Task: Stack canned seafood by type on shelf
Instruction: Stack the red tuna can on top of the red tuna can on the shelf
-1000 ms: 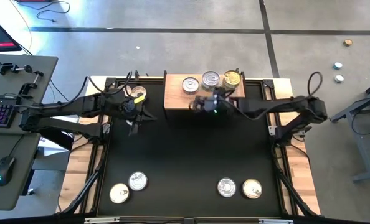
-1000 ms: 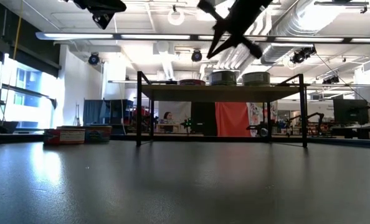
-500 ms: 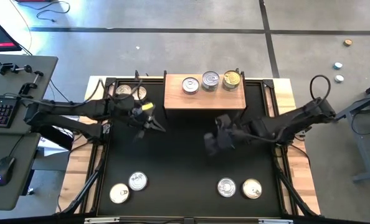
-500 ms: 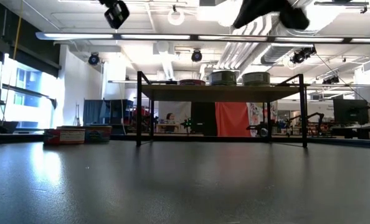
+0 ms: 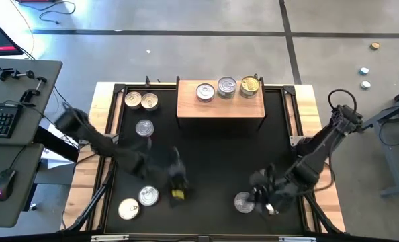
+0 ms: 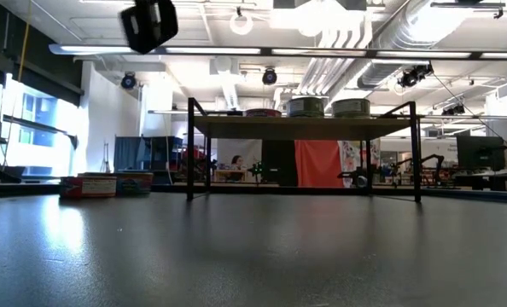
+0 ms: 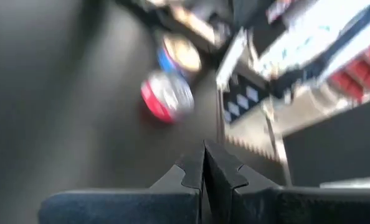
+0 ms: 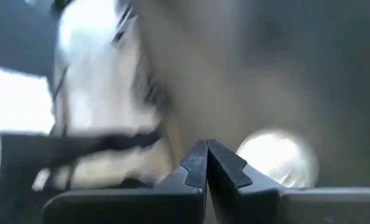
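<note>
Three tins (image 5: 227, 87) sit in a row on the wooden shelf (image 5: 220, 107) at the table's far edge. Both grippers hang empty, fingers pressed together: the left gripper (image 5: 178, 190) beside a near-left tin (image 5: 148, 195), the right gripper (image 5: 265, 202) beside a near-right tin (image 5: 244, 202). The black mat (image 5: 213, 151) between lies open.

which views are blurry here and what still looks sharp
High view: both arms smear, the cans on the shelf stay crisp. Left wrist view: the red-sided can and background streak, the shut left gripper reads clearly. Right wrist view: the can glares white behind the shut right gripper. Low view: sharp.
</note>
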`<state>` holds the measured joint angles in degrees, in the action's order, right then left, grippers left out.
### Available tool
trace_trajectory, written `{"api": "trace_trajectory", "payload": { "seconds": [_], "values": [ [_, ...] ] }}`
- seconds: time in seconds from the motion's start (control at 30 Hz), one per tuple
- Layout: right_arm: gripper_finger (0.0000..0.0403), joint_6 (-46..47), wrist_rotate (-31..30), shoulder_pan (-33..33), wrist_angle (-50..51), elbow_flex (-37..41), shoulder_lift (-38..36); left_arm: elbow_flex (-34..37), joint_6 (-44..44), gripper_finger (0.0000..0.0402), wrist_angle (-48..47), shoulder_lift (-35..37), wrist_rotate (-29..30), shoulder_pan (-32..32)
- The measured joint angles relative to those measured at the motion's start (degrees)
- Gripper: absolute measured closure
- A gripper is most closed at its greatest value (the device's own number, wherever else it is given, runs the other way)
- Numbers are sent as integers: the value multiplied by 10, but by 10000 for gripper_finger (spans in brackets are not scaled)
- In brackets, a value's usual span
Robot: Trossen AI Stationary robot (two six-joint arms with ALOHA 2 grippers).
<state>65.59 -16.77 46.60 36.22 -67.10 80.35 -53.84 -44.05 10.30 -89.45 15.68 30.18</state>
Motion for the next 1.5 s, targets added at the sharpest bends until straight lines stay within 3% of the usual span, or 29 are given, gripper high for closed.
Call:
{"api": "trace_trajectory", "payload": {
  "seconds": [0.1,0.23,0.43,0.67,0.9,1.3,1.5],
  "values": [
    [403,29,68,28,-67,33,11,-53,-18,402,-9,-85,-25,22],
    [403,148,132,37,-85,70,41,-137,6,402,-34,-190,-69,8],
    [403,245,144,50,-77,88,105,-212,14,402,-45,-275,-77,-32],
    [403,304,152,41,-43,88,155,-221,93,401,-46,-279,-116,-50],
    [403,308,138,9,-43,88,175,-220,135,401,-77,-284,-100,-46],
    [403,179,91,-94,-113,87,175,-220,142,401,-336,-272,-81,-31],
    [403,90,72,-142,-196,87,171,-144,100,401,-304,-209,-61,-16]
  ]
}}
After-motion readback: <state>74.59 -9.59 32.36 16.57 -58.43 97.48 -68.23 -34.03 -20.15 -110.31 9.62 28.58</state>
